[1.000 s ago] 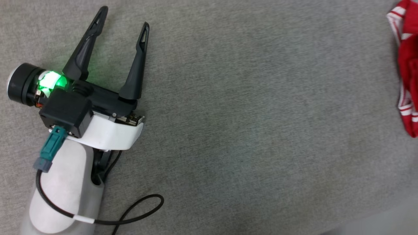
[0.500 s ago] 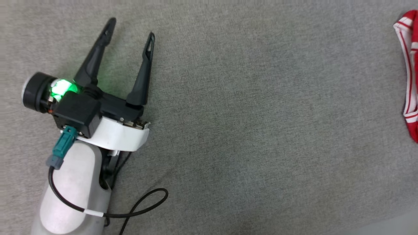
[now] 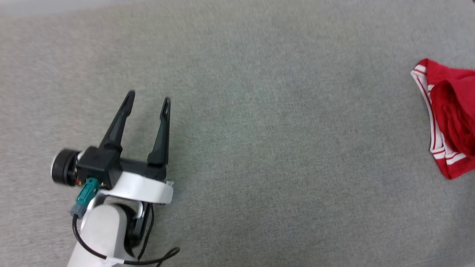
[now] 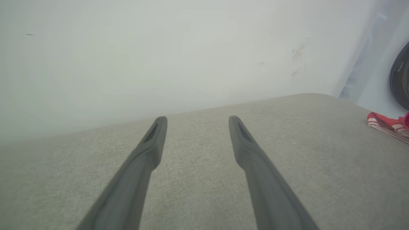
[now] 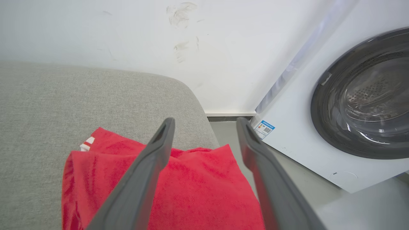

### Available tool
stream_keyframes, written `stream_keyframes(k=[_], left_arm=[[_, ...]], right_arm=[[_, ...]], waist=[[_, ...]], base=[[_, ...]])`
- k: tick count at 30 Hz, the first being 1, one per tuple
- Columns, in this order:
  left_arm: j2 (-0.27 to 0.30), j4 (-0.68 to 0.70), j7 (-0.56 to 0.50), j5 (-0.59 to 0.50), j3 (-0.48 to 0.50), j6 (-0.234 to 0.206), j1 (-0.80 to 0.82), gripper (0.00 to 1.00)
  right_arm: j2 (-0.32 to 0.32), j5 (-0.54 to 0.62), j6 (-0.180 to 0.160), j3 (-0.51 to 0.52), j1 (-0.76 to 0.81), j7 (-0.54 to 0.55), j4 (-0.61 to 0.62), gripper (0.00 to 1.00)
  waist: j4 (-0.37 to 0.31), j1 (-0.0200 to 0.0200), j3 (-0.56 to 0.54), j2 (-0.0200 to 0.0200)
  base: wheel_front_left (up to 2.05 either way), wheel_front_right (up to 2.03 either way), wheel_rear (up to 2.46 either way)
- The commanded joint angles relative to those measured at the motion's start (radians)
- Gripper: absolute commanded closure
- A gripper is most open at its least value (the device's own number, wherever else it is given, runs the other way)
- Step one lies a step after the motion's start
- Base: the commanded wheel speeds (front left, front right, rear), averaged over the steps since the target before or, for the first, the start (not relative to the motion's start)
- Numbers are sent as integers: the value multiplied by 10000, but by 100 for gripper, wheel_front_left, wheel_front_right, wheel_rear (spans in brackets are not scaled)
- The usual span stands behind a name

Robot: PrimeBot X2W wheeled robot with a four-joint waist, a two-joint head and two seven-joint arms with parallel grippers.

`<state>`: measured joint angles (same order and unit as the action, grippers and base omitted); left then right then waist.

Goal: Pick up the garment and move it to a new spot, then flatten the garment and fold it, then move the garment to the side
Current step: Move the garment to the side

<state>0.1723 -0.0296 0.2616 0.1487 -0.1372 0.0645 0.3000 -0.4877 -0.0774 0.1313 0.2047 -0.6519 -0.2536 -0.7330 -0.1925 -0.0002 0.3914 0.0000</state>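
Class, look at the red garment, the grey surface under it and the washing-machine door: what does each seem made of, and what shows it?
The garment: soft matt fabric, probably knit; it rumples and folds. The grey surface: matt woven upholstery cloth; a fine flecked weave shows. The washing-machine door: likely glass in a dark ring, perhaps plastic; glossy, with reflections.

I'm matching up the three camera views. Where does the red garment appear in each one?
Head view: the garment is at the right edge, about mid-height.
Left wrist view: the garment is a small red strip at the right edge, about mid-height.
Right wrist view: the garment is at bottom centre, behind the fingers of the right tool.
Shared landmark: the grey fabric surface it lies on.
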Motion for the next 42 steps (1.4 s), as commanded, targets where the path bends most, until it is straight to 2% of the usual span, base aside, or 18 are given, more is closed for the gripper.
stream_keyframes(k=[1,7,12,17,22,35,42], left_arm=[[-58,-80,37,48,91,-56,-248,0],[-311,-495,37,230,463,-150,-1111,0],[-409,-825,39,306,698,-172,-1580,0],[-461,-1140,28,351,933,-213,-1965,0],[-481,-1413,28,381,1157,-220,-2343,0],[-469,-1720,29,212,1318,-92,-3309,0],[-584,-1809,29,171,1302,-29,-3551,0]], right_arm=[[119,-81,-11,-70,285,-53,177,0],[820,-415,-11,-408,1916,-104,1570,0],[1778,-219,-11,-392,3396,-45,3118,0],[2903,113,-10,-492,4721,453,4945,0],[3554,106,-10,-722,5698,1037,6373,0],[4169,-23,-10,-1162,7677,2276,8733,0],[4274,-68,-10,-1081,8291,2705,9307,0]], waist=[[335,2,-727,0],[806,2,-1714,0],[1207,2,-2374,0],[1536,2,-2894,0],[1768,2,-3404,0],[1846,2,-4344,0],[1855,2,-4541,0]], base=[[0,0,0],[0,0,0],[0,0,0],[0,0,0],[0,0,0],[0,0,0],[0,0,0]])
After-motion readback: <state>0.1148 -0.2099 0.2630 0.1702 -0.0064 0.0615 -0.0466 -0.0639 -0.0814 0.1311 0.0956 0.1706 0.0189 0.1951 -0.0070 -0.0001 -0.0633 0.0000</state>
